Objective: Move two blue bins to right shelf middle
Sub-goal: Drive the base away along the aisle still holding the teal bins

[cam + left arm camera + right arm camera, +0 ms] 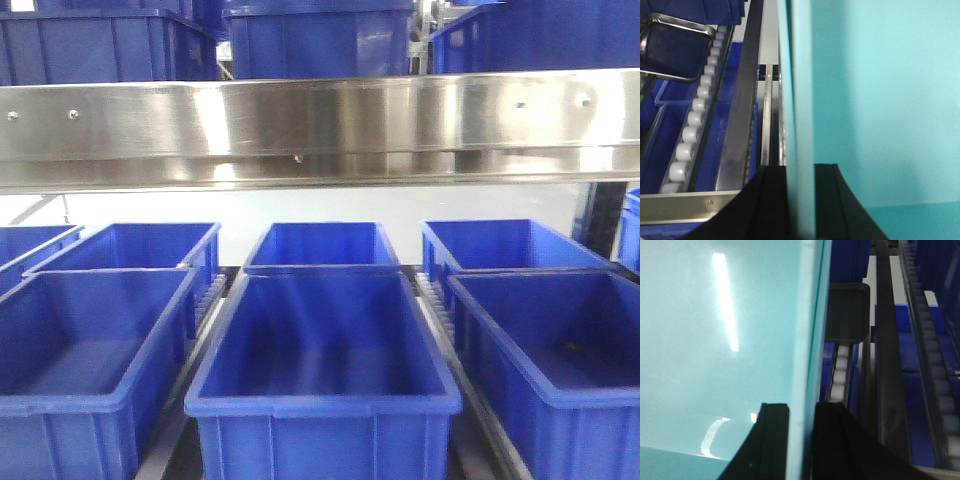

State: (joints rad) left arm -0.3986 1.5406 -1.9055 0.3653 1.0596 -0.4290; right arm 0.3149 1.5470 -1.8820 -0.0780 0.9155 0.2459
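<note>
In the front view a large blue bin (322, 400) fills the near centre of the shelf level, and neither arm shows there. Through the left wrist camera a bin wall (800, 100) looks pale turquoise. My left gripper (801, 202) is shut on that wall's rim, one black finger (772, 205) outside and the other inside. The right wrist view shows the same: my right gripper (801, 440) is shut on a pale bin wall (810, 340), with a finger (840, 445) on the outer side. I cannot tell whether both walls belong to one bin.
A steel shelf beam (320, 120) crosses overhead with more blue bins (320, 40) above it. Blue bins stand at left (90, 350), right (560, 350) and in the back row (322, 245). Roller tracks (692, 120) (935, 365) and steel rails run beside the held walls.
</note>
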